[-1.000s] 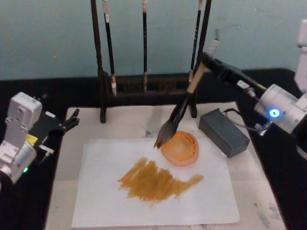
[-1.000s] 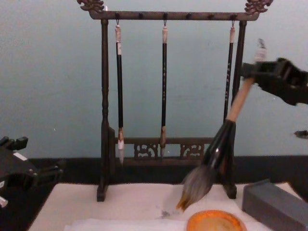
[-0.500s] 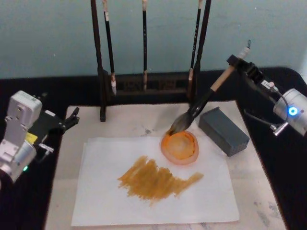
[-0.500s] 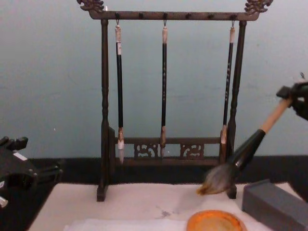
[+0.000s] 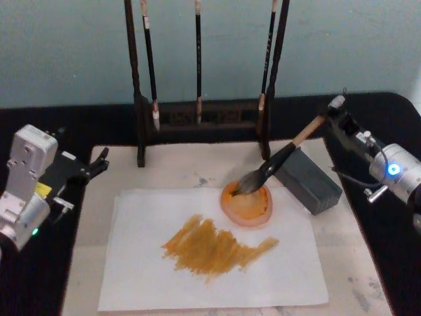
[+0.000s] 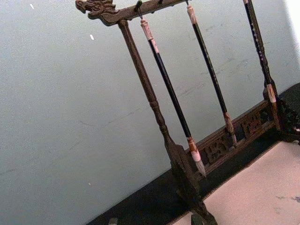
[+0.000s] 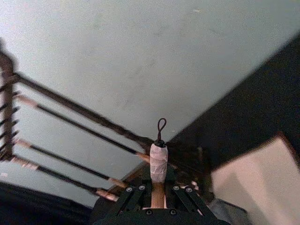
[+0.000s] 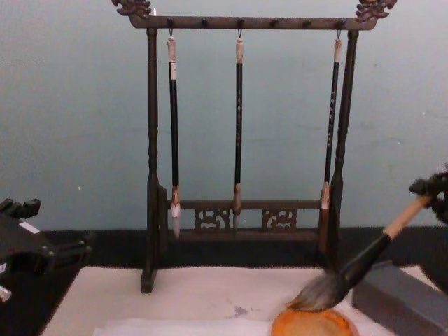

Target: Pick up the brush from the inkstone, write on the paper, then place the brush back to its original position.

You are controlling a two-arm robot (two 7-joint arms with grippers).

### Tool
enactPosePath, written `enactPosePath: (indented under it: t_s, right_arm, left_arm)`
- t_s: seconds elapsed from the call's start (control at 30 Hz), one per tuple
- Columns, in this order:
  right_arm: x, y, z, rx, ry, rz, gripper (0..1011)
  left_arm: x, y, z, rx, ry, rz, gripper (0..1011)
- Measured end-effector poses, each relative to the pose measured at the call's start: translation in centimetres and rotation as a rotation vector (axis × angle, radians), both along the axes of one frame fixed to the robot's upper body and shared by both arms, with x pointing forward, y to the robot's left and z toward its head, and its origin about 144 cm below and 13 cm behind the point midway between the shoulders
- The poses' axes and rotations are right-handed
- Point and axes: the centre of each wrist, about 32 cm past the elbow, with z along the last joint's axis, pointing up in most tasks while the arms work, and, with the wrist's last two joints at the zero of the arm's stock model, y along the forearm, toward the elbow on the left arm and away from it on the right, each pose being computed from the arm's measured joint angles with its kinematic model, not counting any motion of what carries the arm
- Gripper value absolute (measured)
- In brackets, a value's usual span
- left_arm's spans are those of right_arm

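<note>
We hold the brush (image 5: 289,148) in the right gripper (image 5: 328,119), at the right of the head view. Its jaws are clamped on the tan handle just below the whitish cap. The right wrist view confirms this: the black jaws pinch the handle, and the cap (image 7: 158,162) with its loop stands out beyond them.

The brush's long axis runs on a slant from the cap at upper right down to the bristles at lower left. The bristles (image 5: 247,185) lie on the upper rim of the inkstone (image 5: 264,212), just right of the frame's centre. In the chest view the tuft (image 8: 318,294) rests on top of the orange dish (image 8: 280,326) at the bottom edge, and the handle climbs to the right towards the gripper (image 8: 432,190).

In the head view the handle crosses the upper left corner of the grey block (image 5: 312,184); we cannot tell whether they touch.

The paper (image 5: 138,276) carries a broad orange-brown smear, so we judge the writing done and the return under way. What remains is to lower the handle end along the same slant, then let go.

The left gripper (image 5: 97,163) is parked at the left edge, well apart from the dish, so the right arm is the nearer one.
</note>
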Motion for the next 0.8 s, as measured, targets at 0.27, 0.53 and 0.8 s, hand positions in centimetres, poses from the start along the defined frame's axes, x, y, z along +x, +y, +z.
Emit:
enactPosePath:
  t_s: [0.27, 0.53, 0.8]
  right_arm:
    - [0.9, 0.0, -1.4, 0.059, 0.087, -0.04, 153]
    - [1.5, 0.3, -2.2, 0.069, 0.133, -0.047, 153]
    - [2.0, 0.3, -2.7, 0.093, 0.165, -0.055, 153]
  left_arm:
    - [0.0, 0.0, 0.0, 0.0, 0.0, 0.0, 1010]
    - [0.0, 0.0, 0.0, 0.0, 0.0, 0.0, 1010]
    - [0.0, 0.0, 0.0, 0.0, 0.0, 0.0, 1010]
